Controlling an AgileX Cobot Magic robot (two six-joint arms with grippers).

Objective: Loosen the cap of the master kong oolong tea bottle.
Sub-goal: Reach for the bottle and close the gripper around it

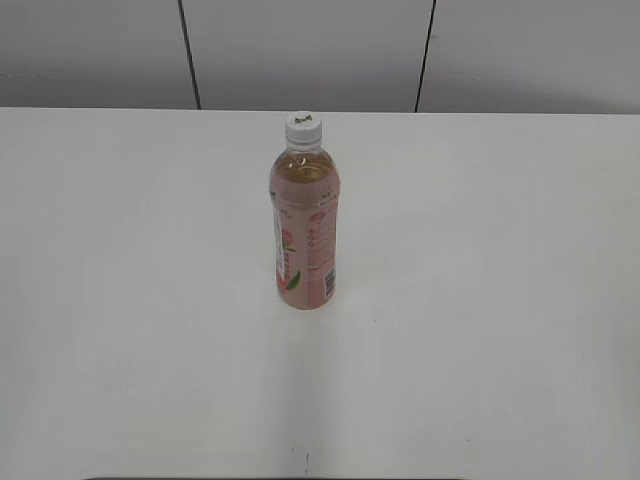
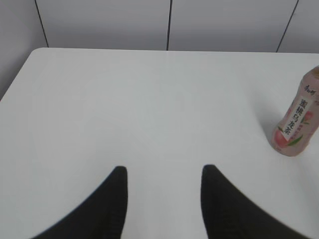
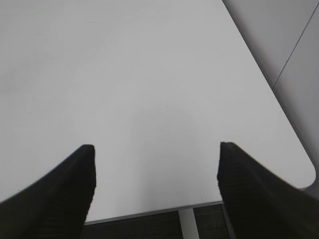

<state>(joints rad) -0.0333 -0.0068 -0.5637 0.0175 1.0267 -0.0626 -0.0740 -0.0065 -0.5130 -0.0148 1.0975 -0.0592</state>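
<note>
Bottle upright near the table (image 1: 120, 300) centre, toward the far edge: master kong oolong tea bottle (image 1: 304, 228), cap (image 1: 303, 128) on and free of both arms, so grip access looks unobstructed. Left tool (image 2: 163, 172) spread apart, empty, bottle well off to its right. Right tool (image 3: 155, 149) wide apart, empty, over the table's near right corner. Judgement: nothing grasped; 1 tool likely steadies the body, the other turns the cap.

- Bottle (image 2: 295, 125), left wrist view: white strip on the pink label carries vertical dark Chinese characters; they look like 蜜桃乌龙茶.
- Bottle (image 1: 304, 226), exterior view: barcode low on label; digits illegible.
- Cap (image 1: 303, 127): tiny dark mark, unreadable.
</note>
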